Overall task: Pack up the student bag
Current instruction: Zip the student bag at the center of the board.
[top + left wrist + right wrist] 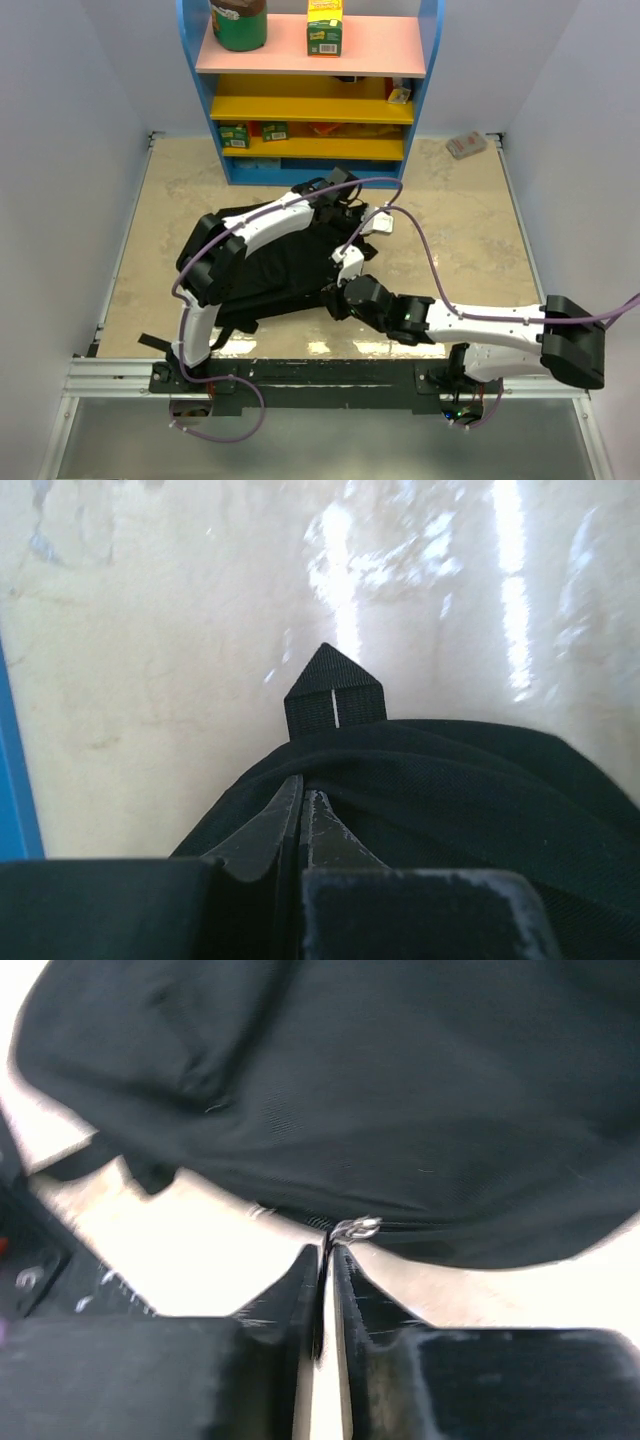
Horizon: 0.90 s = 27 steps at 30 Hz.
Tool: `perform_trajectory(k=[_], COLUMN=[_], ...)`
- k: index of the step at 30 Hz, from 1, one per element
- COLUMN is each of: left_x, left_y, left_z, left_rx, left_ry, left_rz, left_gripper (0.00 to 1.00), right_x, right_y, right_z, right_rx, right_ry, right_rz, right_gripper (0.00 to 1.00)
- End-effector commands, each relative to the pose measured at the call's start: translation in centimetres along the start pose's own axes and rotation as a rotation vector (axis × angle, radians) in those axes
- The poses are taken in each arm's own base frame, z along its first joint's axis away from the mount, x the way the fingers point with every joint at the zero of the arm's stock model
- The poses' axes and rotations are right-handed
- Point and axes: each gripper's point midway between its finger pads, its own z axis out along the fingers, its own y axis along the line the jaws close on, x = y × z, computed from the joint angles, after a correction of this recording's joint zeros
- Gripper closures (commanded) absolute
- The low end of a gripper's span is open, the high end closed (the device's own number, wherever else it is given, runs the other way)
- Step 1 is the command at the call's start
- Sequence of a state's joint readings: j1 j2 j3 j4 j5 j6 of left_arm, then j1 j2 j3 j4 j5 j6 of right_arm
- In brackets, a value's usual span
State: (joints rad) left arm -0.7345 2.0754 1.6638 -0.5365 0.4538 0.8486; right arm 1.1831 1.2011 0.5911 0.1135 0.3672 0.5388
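The student bag (270,255), a soft black backpack, lies flat on the beige table in the top view. My left gripper (300,795) is shut on the bag's fabric at its far right edge, next to a black strap end (333,695). My right gripper (328,1252) is opening at the zipper pull, a thin black tab below the silver zipper slider (355,1228), at the bag's near right edge (340,295). The bag (380,1090) fills the upper part of the right wrist view.
A blue shelf unit (310,90) with pink and yellow shelves stands at the back, holding a green jar (240,22) and small boxes (324,27). A small packet (466,145) lies at the back right.
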Motion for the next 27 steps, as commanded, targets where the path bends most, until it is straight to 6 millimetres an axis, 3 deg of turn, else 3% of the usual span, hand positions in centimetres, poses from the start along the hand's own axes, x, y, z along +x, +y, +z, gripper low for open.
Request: perform_trajectory(k=[1, 2, 3, 4, 7, 8, 9, 10, 11, 12, 15, 16, 18, 19, 21, 22, 23, 24, 25, 26, 27], left_x=[-10.8, -12.0, -12.9, -13.7, -15.2, -15.5, -15.7, -15.5, -15.4, -15.4, -14.3, -13.6, -12.4, -10.9, -9.1, -7.8, -6.9, -4.3, -4.3, -1.6, -0.8], left_y=[-2.3, -3.7, -4.0, -5.0, -4.5, -4.1, -3.5, -2.8, -2.1, -1.3, 1.2, 2.7, 4.0, 5.2, 5.8, 6.3, 6.2, 5.0, 4.8, 3.1, 2.4], left_z=[-2.8, -3.0, -3.4, -3.6, -4.9, -5.4, -5.9, -6.2, -6.6, -7.2, -9.8, -11.8, -13.8, -15.9, -17.9, -20.6, -21.8, -21.3, -24.7, -23.6, -24.5], left_rx=[0.028, 0.059, 0.073, 0.120, 0.108, 0.087, 0.061, 0.016, -0.023, -0.062, -0.178, -0.234, -0.291, -0.352, -0.417, -0.504, -0.547, -0.552, -0.635, -0.627, -0.659], left_ry=[-0.270, -0.283, -0.296, -0.324, -0.357, -0.356, -0.352, -0.321, -0.303, -0.290, -0.254, -0.264, -0.268, -0.245, -0.198, -0.161, -0.143, -0.088, -0.126, -0.090, -0.103], left_rz=[0.081, 0.089, 0.090, 0.087, 0.019, 0.008, -0.015, -0.025, -0.037, -0.064, -0.151, -0.188, -0.296, -0.347, -0.400, -0.421, -0.439, -0.469, -0.459, -0.502, -0.511], left_gripper=[1.00, 1.00, 1.00, 1.00, 1.00, 0.94, 0.70, 0.52, 0.30, 0.00, 0.00, 0.00, 0.00, 0.00, 0.00, 0.00, 0.00, 0.00, 0.00, 0.00, 0.00], right_x=[-2.5, -2.4, -3.2, -3.8, -6.1, -6.4, -6.9, -8.1, -7.7, -7.7, -8.3, -8.1, -8.3, -7.9, -8.6, -9.3, -10.1, -10.5, -11.6, -12.2, -12.3], right_y=[3.7, 3.9, 3.9, 3.5, 2.6, 2.1, 2.0, 1.6, 1.0, 0.6, -0.8, -1.2, -2.2, -2.9, -3.2, -3.6, -3.3, -2.8, -3.9, -4.0, -3.6], right_z=[-2.2, -2.7, -3.5, -3.9, -5.8, -6.3, -6.7, -7.7, -7.9, -8.2, -8.8, -8.7, -8.6, -8.5, -8.2, -8.0, -7.4, -7.0, -6.3, -4.9, -3.9], right_rx=[-0.090, -0.094, -0.102, -0.085, -0.066, -0.055, -0.057, -0.058, -0.038, -0.024, 0.042, 0.062, 0.129, 0.166, 0.210, 0.227, 0.229, 0.207, 0.237, 0.256, 0.225], right_ry=[-0.062, -0.061, -0.090, -0.112, -0.194, -0.207, -0.226, -0.272, -0.262, -0.267, -0.290, -0.285, -0.297, -0.285, -0.288, -0.295, -0.293, -0.281, -0.289, -0.264, -0.224], right_rz=[0.072, 0.070, 0.083, 0.090, 0.114, 0.117, 0.127, 0.147, 0.148, 0.156, 0.168, 0.166, 0.184, 0.190, 0.181, 0.164, 0.152, 0.142, 0.141, 0.134, 0.130], right_gripper=[0.75, 0.65, 0.46, 0.40, 0.22, 0.10, 0.02, 0.01, 0.01, 0.01, 0.01, 0.01, 0.01, 0.01, 0.01, 0.01, 0.01, 0.01, 0.01, 0.01, 0.01])
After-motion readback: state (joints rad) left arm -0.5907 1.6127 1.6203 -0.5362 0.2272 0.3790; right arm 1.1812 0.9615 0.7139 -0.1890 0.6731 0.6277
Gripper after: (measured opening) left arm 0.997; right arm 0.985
